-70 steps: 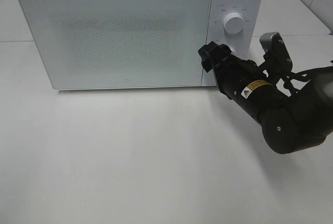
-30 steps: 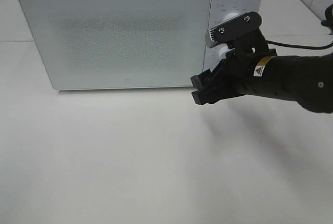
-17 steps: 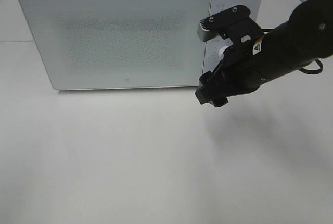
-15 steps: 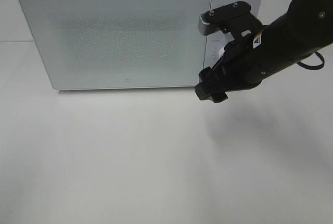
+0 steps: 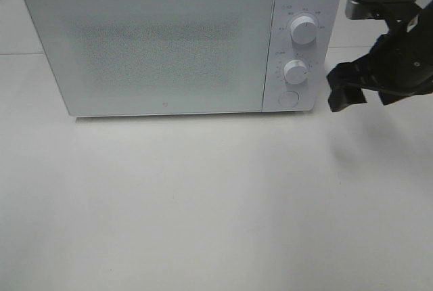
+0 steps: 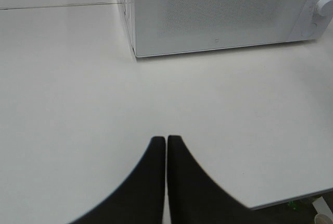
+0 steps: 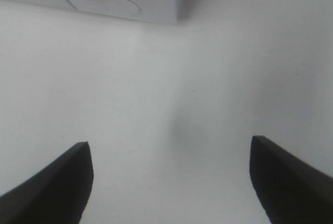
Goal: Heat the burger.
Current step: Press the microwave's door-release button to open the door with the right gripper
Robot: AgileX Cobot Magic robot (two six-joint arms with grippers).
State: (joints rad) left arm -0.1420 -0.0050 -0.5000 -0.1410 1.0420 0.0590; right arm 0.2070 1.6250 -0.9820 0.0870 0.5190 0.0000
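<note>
The right gripper (image 7: 169,146) is holding its jaws wide apart, with nothing between them. Its two dark fingers (image 7: 57,182) are framing only bare white table (image 5: 203,203). In the high view this gripper is hovering above the table just off the right end of the microwave (image 5: 149,47), near the control panel (image 5: 304,7) but touching nothing. The dark arm behind it is running out of the right edge of that view. Its wrist camera is catching a lower corner of the microwave at the far edge of its picture.

The left gripper (image 6: 166,148) is keeping its jaws pressed together, tip against tip, and nothing is gripped between them. It is pointing across open table toward the front left corner of the microwave, well apart from it, and it is not showing in the high view.

The microwave is sitting at the back of the table with its wide frosted door (image 5: 155,40) closed flush. To the right of the door, the upper knob (image 5: 303,30) and the lower knob (image 5: 295,72) are standing one above the other, with a round button (image 5: 289,98) just beneath them.

The burger is not showing in any view. The door is letting nothing through, so whether the burger is lying behind it cannot be told.
</note>
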